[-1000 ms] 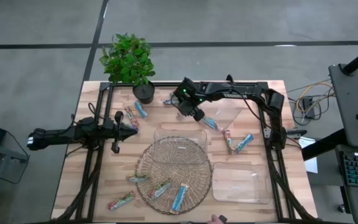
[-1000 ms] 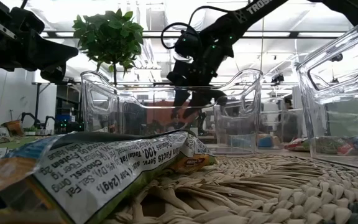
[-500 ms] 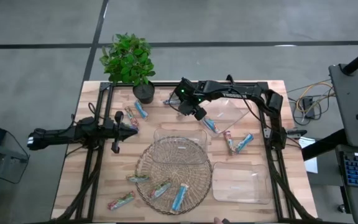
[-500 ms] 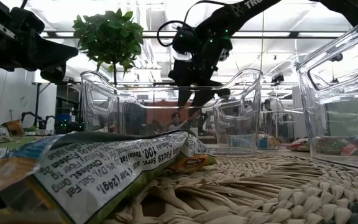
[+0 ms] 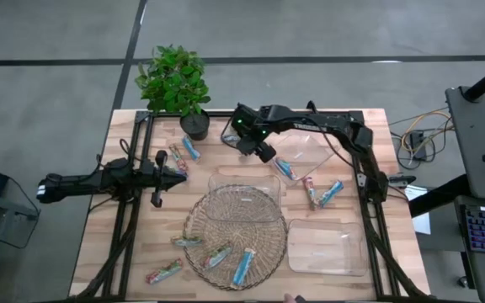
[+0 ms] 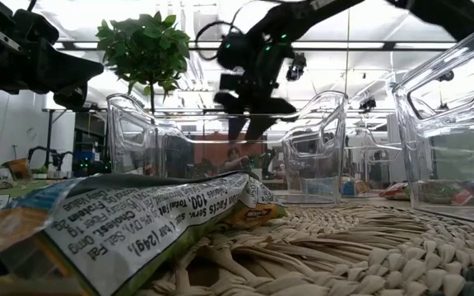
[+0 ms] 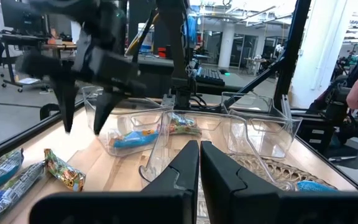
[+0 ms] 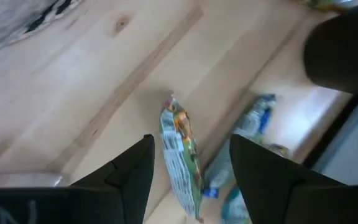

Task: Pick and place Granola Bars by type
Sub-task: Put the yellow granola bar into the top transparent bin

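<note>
The bars are judged light, thin and slippery in their shiny wrappers, soft enough to crumple; hold is best taken across the narrow middle, with the fingers straddling the long sides.

They are scattered over the desk [image 5: 133, 252]: two bars [image 5: 185, 151] near the far left corner beside the plant pot [image 5: 195, 126], several near the front edge on and beside the wicker mat [image 5: 263, 244], two [image 5: 322, 194] towards the right edge, and one blue bar [image 5: 285, 169] in the far tray [image 5: 314, 151].

The right end effector [image 5: 262, 151] is held open and empty above the far part of the desk, its fingers [image 8: 129, 174] spread over a green-silver bar [image 8: 180, 155], which is not touched.

The left end effector [image 5: 171, 174] is kept clenched on nothing, waiting over the left edge.
</note>
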Tool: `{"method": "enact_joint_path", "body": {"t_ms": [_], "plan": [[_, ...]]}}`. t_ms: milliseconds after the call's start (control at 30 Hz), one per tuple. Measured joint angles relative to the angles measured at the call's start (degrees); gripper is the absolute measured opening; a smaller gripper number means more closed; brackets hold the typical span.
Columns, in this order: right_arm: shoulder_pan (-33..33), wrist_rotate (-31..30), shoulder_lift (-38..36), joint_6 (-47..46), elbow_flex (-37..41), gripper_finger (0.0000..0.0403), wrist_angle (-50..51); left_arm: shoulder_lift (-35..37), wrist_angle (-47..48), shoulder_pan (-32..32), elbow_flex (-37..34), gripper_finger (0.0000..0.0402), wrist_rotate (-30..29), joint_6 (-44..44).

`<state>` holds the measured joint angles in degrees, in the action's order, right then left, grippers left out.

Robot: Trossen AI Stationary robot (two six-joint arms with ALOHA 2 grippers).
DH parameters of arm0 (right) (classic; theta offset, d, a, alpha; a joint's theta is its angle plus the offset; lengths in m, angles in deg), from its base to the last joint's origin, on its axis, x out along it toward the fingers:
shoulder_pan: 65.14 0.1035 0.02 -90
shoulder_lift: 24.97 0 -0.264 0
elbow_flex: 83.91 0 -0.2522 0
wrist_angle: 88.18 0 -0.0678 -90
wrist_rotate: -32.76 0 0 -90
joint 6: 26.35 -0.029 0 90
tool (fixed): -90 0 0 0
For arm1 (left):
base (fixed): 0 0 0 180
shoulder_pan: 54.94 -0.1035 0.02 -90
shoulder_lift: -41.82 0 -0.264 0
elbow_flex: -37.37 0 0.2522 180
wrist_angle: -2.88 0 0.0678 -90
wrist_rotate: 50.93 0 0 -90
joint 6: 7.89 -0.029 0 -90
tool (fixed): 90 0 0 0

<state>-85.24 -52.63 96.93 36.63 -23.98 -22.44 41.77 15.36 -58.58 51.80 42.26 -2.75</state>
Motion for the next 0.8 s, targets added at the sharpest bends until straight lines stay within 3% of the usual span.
{"method": "enact_joint_path", "body": {"t_ms": [367, 500, 800], "plan": [[-0.2, -0.5, 11.9, -3.2, -18.1, 0.0198, 4.3, -0.2, 0.0, 0.0, 0.0, 0.0000, -0.1, 0.0], [-0.1, -5.3, 15.0, -6.0, -23.5, 0.0198, 8.6, -0.2, 0.0, 0.0, 0.0, 0.0000, -0.1, 0.0], [-0.1, -7.4, 15.1, -9.8, -22.2, 0.0198, 9.0, -0.2, 0.0, 0.0, 0.0, 0.0000, -0.1, 0.0]]}}
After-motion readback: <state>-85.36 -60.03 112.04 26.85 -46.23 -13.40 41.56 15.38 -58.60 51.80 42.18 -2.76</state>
